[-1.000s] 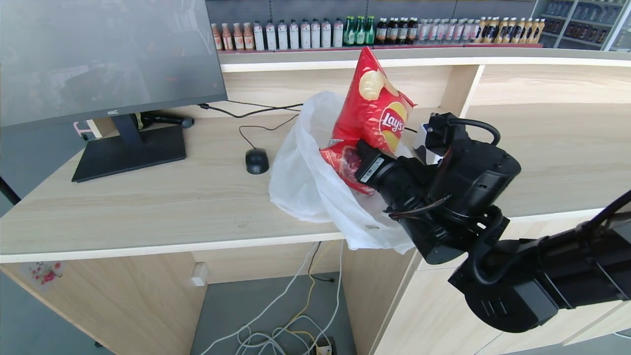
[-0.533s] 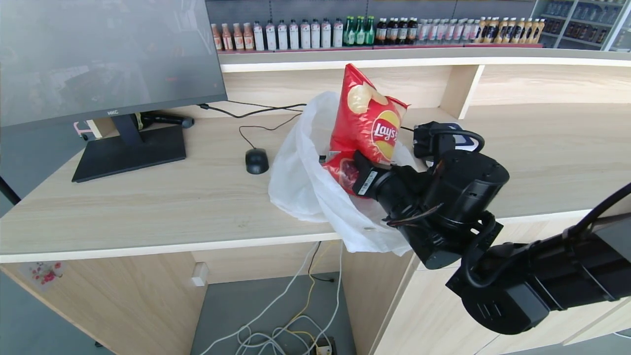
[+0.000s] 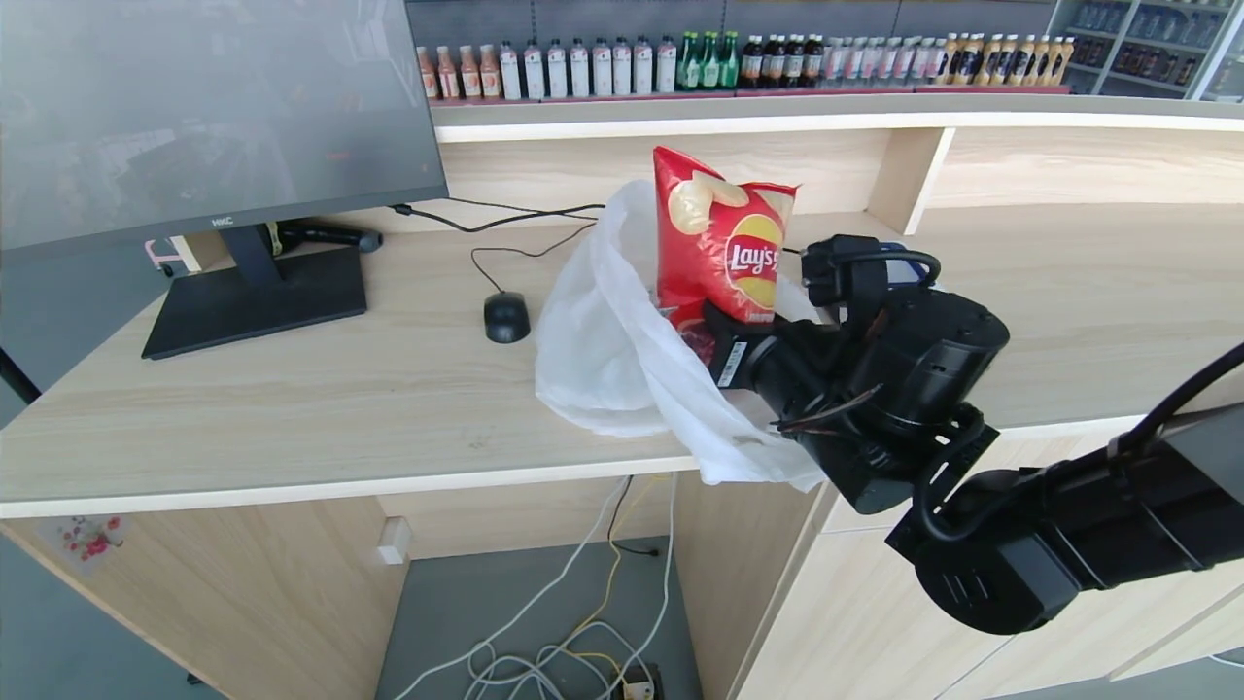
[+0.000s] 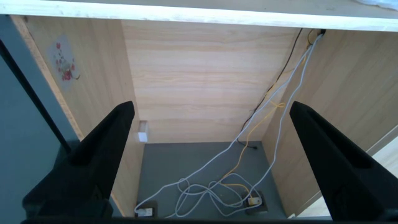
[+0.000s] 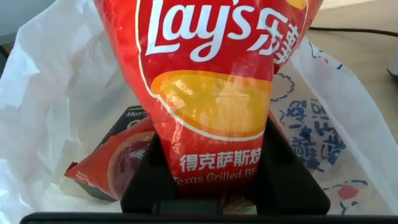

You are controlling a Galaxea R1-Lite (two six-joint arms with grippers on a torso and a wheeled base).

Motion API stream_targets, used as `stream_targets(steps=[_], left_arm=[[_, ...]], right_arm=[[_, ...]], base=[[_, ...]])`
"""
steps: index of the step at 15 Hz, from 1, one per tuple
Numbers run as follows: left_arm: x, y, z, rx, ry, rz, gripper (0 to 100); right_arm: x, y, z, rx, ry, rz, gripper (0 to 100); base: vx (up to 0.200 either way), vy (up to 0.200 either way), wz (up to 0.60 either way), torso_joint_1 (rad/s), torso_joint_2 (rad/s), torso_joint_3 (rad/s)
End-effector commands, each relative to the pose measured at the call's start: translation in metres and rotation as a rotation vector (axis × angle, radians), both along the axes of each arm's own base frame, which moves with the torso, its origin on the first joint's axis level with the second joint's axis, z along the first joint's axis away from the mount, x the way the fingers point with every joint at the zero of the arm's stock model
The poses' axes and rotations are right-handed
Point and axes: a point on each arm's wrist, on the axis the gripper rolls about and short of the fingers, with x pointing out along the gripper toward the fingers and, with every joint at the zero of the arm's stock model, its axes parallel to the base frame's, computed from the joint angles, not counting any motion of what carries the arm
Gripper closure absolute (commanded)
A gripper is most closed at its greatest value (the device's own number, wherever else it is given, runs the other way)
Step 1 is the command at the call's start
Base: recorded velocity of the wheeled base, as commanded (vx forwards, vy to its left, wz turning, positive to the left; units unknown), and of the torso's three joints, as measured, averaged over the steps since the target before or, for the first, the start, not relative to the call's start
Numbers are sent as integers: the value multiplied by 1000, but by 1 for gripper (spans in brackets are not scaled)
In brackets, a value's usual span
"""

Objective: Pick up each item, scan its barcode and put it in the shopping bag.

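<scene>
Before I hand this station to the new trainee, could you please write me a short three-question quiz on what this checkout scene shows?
1. Which object lies on the counter between the monitor stand and the white shopping bag?
2. True or false: the right gripper is shut on the red chip bag.
3. The chip bag's lower end is: A flat on the counter; B in the shopping bag's mouth; C on the monitor's stand.

Key: 1 the computer mouse; 2 true; 3 B.
</scene>
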Motion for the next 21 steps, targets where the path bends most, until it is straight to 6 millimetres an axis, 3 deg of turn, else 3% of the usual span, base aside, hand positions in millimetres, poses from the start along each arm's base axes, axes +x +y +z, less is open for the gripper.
stream_targets(steps=[1, 5, 11, 12, 21], left_arm=[[0, 0, 0, 0, 0, -1, 0], [0, 0, 0, 0, 0, 1, 0], [0, 0, 0, 0, 0, 1, 0], [0, 0, 0, 0, 0, -1, 0], [0, 0, 0, 0, 0, 1, 0]], right_arm=[[-1, 12, -3, -36, -12, 36, 100], [4, 19, -21, -79, 10, 62, 100], [9, 20, -21, -68, 7, 57, 100], [9, 20, -20, -66, 4, 56, 0], [5, 16, -17, -17, -42, 49, 0]], base=[[0, 0, 0, 0, 0, 0], [0, 0, 0, 0, 0, 0], [0, 0, 0, 0, 0, 0], [0, 0, 0, 0, 0, 0], [0, 0, 0, 0, 0, 0]])
